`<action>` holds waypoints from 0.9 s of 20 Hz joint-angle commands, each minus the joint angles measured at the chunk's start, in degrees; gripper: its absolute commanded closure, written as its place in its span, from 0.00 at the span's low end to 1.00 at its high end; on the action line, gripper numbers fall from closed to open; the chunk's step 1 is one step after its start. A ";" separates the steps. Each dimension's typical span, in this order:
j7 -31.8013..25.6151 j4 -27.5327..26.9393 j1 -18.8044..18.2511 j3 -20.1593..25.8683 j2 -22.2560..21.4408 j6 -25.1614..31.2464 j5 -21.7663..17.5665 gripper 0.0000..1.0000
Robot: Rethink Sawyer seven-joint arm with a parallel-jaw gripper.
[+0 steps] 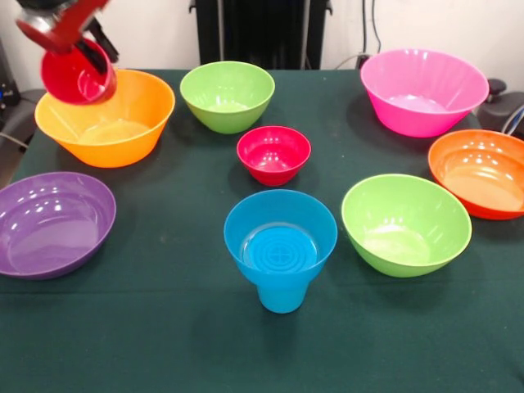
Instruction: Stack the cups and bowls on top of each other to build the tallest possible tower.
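Observation:
My gripper is at the far left, high over the table, and is shut on the red cup. The cup is tilted with its mouth facing the camera and hangs above the left rim of the yellow-orange bowl. The small blue bowl sits on top of the sky-blue cup near the front middle, forming a short pile. The small red bowl stands just behind this pile.
A lime green bowl stands at the back middle and another at the front right. A pink bowl is at the back right, an orange bowl at the right edge and a purple bowl at the left.

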 commanded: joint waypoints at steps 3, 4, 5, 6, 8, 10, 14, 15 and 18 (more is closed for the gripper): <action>0.65 8.63 -2.47 4.87 -3.82 -12.08 6.97 1.00; 1.48 9.51 -3.03 5.62 -4.36 -13.65 8.26 1.00; 1.62 9.87 -3.31 5.89 -4.99 -14.12 8.95 1.00; 2.30 11.24 -4.09 6.74 -5.37 -16.37 10.12 1.00; 3.25 12.94 -4.62 7.24 -6.58 -19.24 11.10 1.00; 4.53 13.83 -4.35 7.32 -7.76 -21.61 11.78 1.00; 6.70 16.27 -4.01 8.47 -10.30 -27.24 13.61 1.00; 7.02 16.50 -3.68 8.52 -10.78 -28.16 13.79 1.00; 8.31 17.29 -2.74 9.12 -13.36 -32.71 14.38 1.00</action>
